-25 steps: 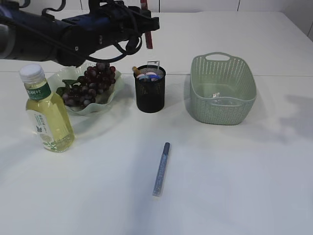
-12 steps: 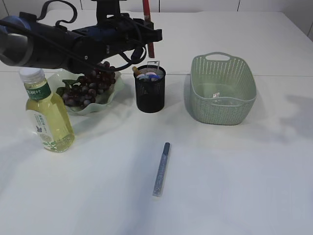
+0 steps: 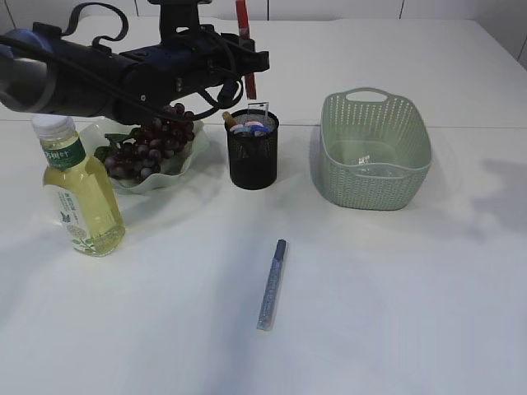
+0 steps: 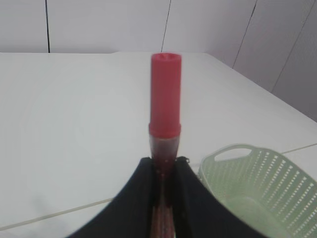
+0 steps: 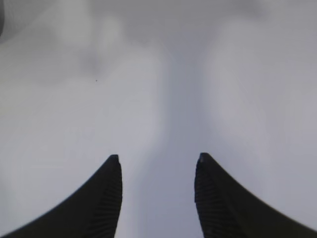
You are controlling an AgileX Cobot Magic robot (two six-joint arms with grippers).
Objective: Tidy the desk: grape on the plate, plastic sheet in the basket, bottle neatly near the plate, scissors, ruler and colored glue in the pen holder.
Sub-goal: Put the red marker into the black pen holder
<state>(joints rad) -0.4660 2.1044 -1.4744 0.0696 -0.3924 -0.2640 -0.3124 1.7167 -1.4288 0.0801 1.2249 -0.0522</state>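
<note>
The left claw is black and grips a red glue tube with glitter in its clear lower part. Below the claw stands a black mesh pen holder. To its right is a pale green perforated basket. The tabletop is white.

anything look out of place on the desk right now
One thing: a blue glue pen lies flat on the bare table in front of the pen holder, not yet inside it. The left gripper holds a red glue pen upright above the holder. Nothing looks spilled or damaged.
</note>
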